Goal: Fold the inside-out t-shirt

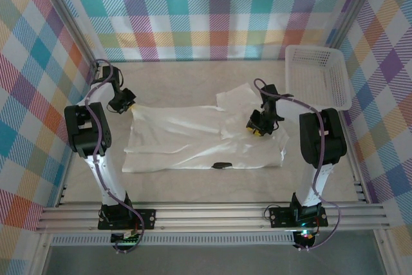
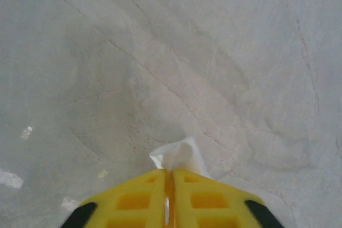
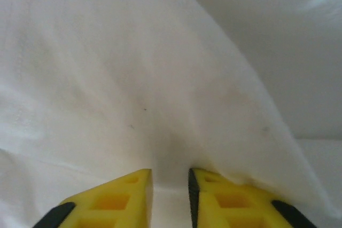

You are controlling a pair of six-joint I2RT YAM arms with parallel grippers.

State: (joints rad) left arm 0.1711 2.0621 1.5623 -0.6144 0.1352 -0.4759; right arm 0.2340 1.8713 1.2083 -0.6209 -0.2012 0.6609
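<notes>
The inside-out t-shirt (image 1: 193,136) lies spread across the middle of the table, white and wrinkled, with a small dark patch (image 1: 222,165) near its front edge. My left gripper (image 1: 122,102) is at the shirt's far left corner. In the left wrist view its yellow fingers (image 2: 140,196) are shut, and a small tuft of white cloth (image 2: 181,156) sticks out past the tips. My right gripper (image 1: 257,124) is low on the shirt's right part. In the right wrist view its jaws stand a little apart on the cloth (image 3: 133,78), and a fold lies over the right fingertip (image 3: 214,182).
A rigid white mesh basket (image 1: 317,75) stands at the back right, close to the right arm. Checked cloth walls enclose the table on three sides. Bare tabletop (image 2: 160,52) lies beyond the left gripper.
</notes>
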